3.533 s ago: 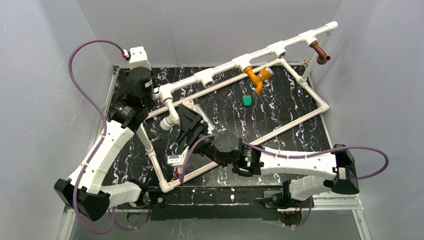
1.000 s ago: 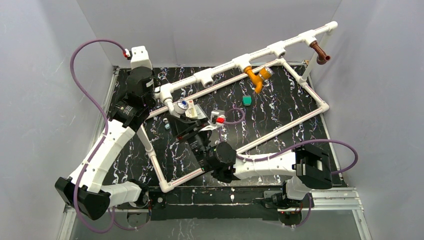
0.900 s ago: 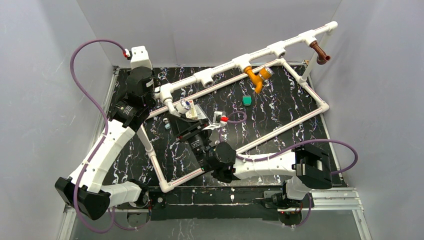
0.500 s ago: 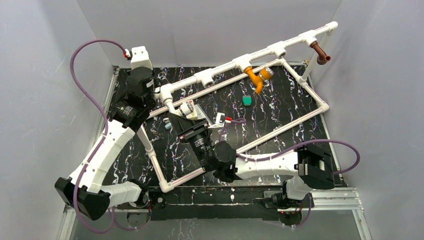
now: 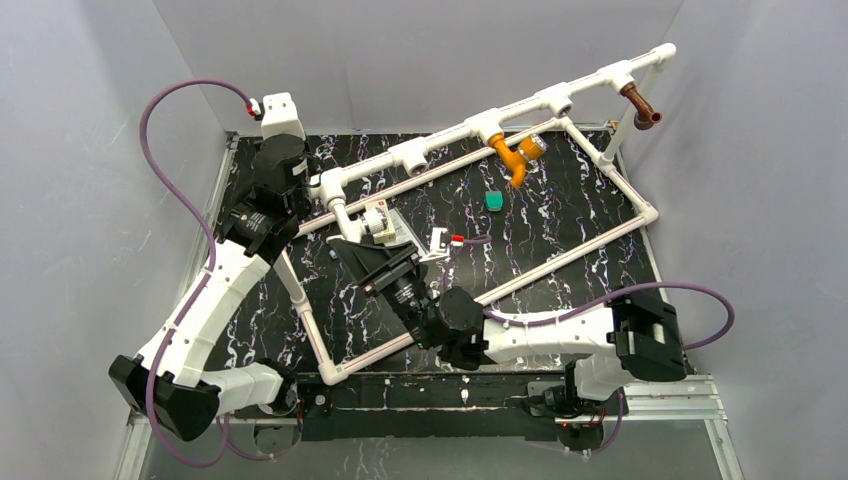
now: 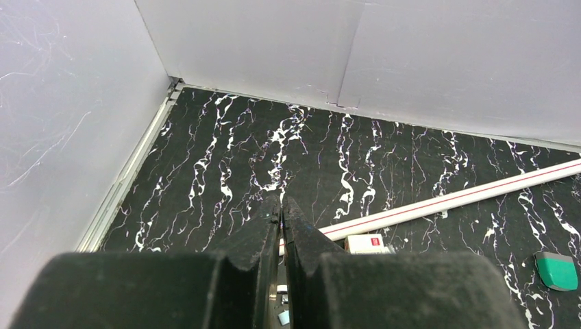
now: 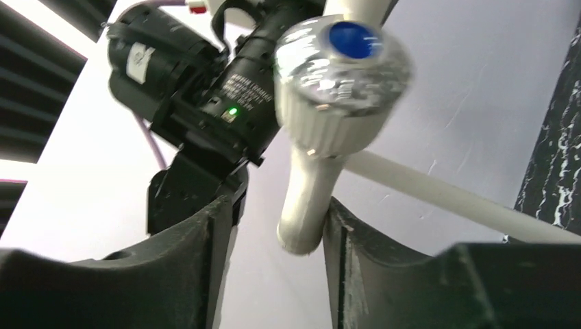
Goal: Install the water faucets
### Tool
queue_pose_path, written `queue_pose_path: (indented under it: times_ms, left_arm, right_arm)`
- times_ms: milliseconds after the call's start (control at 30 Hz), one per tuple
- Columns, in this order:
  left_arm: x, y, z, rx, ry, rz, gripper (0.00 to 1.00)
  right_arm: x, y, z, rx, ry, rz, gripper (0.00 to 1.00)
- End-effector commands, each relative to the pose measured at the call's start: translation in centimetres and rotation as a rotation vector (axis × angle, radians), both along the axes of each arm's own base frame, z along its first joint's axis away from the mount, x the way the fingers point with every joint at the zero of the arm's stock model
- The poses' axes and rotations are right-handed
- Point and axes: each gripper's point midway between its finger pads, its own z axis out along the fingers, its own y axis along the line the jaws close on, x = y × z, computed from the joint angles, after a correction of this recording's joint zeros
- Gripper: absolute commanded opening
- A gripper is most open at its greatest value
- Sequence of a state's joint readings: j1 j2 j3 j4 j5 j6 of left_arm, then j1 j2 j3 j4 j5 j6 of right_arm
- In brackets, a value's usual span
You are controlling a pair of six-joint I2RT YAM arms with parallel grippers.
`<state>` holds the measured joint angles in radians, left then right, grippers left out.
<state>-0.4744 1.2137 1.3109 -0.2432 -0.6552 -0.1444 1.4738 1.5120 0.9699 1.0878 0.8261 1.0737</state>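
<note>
The white faucet (image 5: pixel 346 218) hangs from the left end fitting of the white pipe frame (image 5: pixel 440 138). In the right wrist view its silvery knob with a blue dot (image 7: pixel 342 62) is close above, and its spout (image 7: pixel 307 205) sits between the fingers of my right gripper (image 7: pixel 279 205). Those jaws are open: the spout touches only the right finger (image 7: pixel 342 240), with a gap on the left. The orange faucet (image 5: pixel 512 155) and the reddish-brown faucet (image 5: pixel 640 104) sit in fittings further right. My left gripper (image 6: pixel 281 209) is shut and empty near the frame's left end.
A small teal piece (image 5: pixel 493 200) lies on the black marbled table (image 5: pixel 560 215) inside the frame's low rectangle (image 5: pixel 640 212). Grey walls close in the left, back and right. My right arm (image 5: pixel 550 330) stretches across the near part of the frame.
My right gripper's jaws are widening around the white faucet's spout, and the wrist has drawn slightly back toward the near edge. The left arm has not moved.
</note>
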Motion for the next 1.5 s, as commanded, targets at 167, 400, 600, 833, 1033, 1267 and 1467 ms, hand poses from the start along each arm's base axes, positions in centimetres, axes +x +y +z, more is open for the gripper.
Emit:
queue_pose_path:
  times_ms: [167, 400, 600, 833, 1033, 1267, 1467]
  left_arm:
    - [-6.8, -0.6, -17.6, 0.258, 0.663, -0.167, 0.05]
    - [-6.7, -0.7, -17.7, 0.260, 0.669, -0.168, 0.05]
    - [-6.7, -0.7, -17.8, 0.268, 0.676, -0.167, 0.04]
    - [-6.7, -0.6, -17.9, 0.271, 0.678, -0.163, 0.04]
    - [-6.7, -0.6, -18.0, 0.276, 0.683, -0.160, 0.04]
    - [-6.6, -0.6, -17.9, 0.274, 0.676, -0.162, 0.04]
    - [-6.7, -0.6, -17.8, 0.274, 0.675, -0.163, 0.04]
  right_arm:
    - [-1.8, -2.2, 2.5, -0.011, -0.083, 0.051, 0.74]
    - [-1.9, -3.1, 0.5, -0.166, -0.112, 0.054, 0.77]
    - [-2.7, -3.3, 0.4, -0.383, -0.287, 0.061, 0.78]
    - [-2.3, -4.7, -0.2, -0.696, -0.589, -0.031, 0.79]
    - [-1.4, -6.8, 0.3, -0.970, -0.963, -0.186, 0.77]
    - [-0.9, -8.9, 2.0, -1.231, -1.386, -0.401, 0.80]
    - [-1.6, -8.0, 3.3, -1.402, -1.772, -0.528, 0.84]
